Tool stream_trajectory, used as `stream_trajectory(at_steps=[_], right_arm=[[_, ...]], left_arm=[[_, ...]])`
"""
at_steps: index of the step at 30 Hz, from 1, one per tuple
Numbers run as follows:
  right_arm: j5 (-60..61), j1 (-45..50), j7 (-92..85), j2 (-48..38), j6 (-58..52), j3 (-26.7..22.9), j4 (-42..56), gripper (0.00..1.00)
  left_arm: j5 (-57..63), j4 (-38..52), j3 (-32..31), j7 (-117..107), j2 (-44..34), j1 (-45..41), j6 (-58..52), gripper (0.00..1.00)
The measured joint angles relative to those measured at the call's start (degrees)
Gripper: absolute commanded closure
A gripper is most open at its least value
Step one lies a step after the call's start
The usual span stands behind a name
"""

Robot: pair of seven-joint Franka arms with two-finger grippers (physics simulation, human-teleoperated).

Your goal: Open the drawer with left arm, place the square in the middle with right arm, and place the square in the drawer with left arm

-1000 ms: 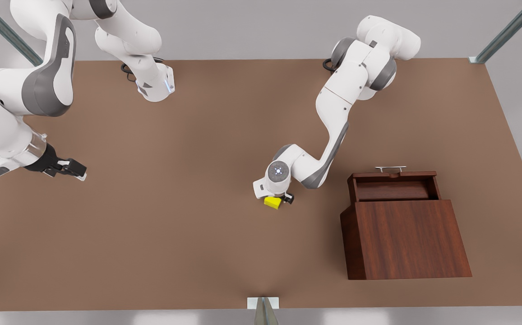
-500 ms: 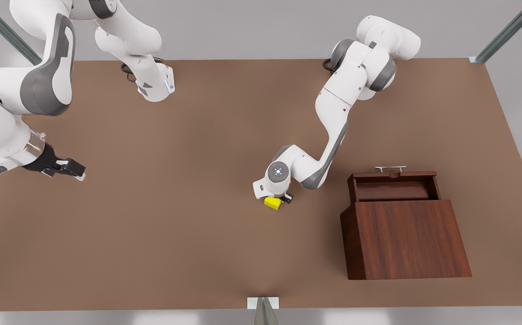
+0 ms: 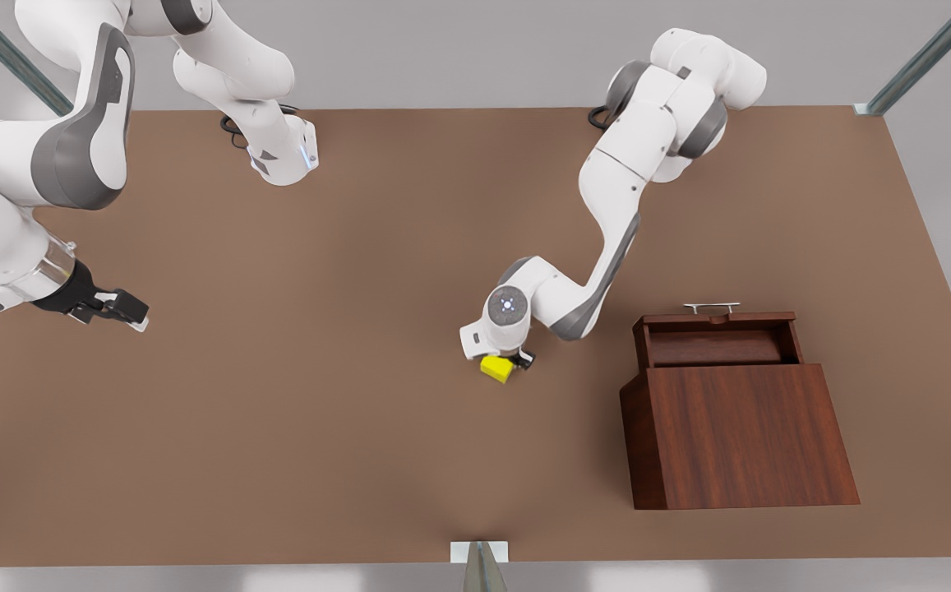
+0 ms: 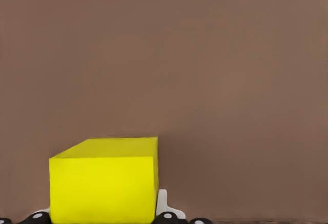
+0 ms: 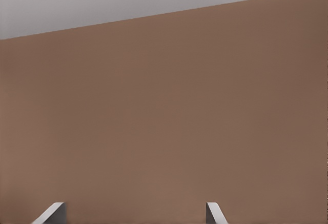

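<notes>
Brown tabletop (image 3: 319, 427). Left gripper (image 3: 510, 362) mid-table, fingers closed around yellow cube (image 3: 496, 368). Drawer (image 3: 717, 339) pulled out, well apart. Right gripper (image 3: 123, 310) waits near front view's left edge, fingers spread, empty.

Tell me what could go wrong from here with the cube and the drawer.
1. The left gripper sits on the yellow cube with a finger at each side of it, as the left wrist view suggests; the cube may slip or twist when lifted.
2. The drawer is only partly out of the cabinet, so the opening is narrow and the cube could catch its rim.
The right gripper waits open, far off.
</notes>
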Motion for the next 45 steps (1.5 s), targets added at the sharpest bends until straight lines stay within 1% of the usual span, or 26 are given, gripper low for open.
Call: stream_trajectory(at_steps=[5, 15, 19, 23, 25, 29, 33, 36, 40, 45], right_arm=[[0.1, 0.3, -0.1, 0.0, 0.0, 0.1, 0.0, 0.00], [0.1, 0.0, -0.1, 0.0, 0.1, 0.0, 0.0, 0.00], [0.1, 0.0, -0.1, 0.1, 0.2, 0.0, 0.0, 0.00], [0.1, 0.1, -0.1, 0.1, 0.5, 0.0, 0.0, 0.00], [0.1, 0.1, -0.1, 0.1, 0.5, 0.0, 0.0, 0.00], [0.1, 0.1, -0.1, 0.7, 0.9, 0.1, 0.1, 0.00], [0.1, 0.0, -0.1, 0.8, 1.2, 0.1, 0.1, 0.00], [0.1, 0.1, -0.1, 0.8, 1.3, 0.1, 0.1, 0.00], [0.1, 0.1, 0.0, 0.8, 1.3, 0.1, 0.1, 0.00], [0.1, 0.1, -0.1, 0.8, 1.3, 0.1, 0.1, 0.00]], left_arm=[[-0.3, -0.3, 0.3, 0.2, -7.2, 0.1, -10.6, 0.27], [-0.8, 0.0, 1.0, 1.2, -14.1, 1.0, -19.4, 0.27], [-1.0, -0.1, 4.3, 2.8, -15.7, 1.2, -21.5, 0.27], [-2.7, -1.0, 10.6, 9.8, -17.0, 1.3, -23.4, 0.27], [-3.9, -3.6, 13.6, 13.9, -19.3, 1.3, -23.6, 0.27], [-5.4, -7.9, 17.0, 18.6, -22.8, 1.3, -24.4, 0.27], [-5.9, -8.5, 20.6, 24.1, -23.0, 1.3, -24.6, 0.27], [-6.4, -10.8, 24.7, 29.2, -24.0, 1.1, -25.1, 0.27], [-6.8, -13.0, 27.5, 32.9, -25.5, 1.2, -25.9, 0.27], [-7.0, -14.2, 29.1, 34.0, -25.4, 1.3, -25.4, 0.27]])
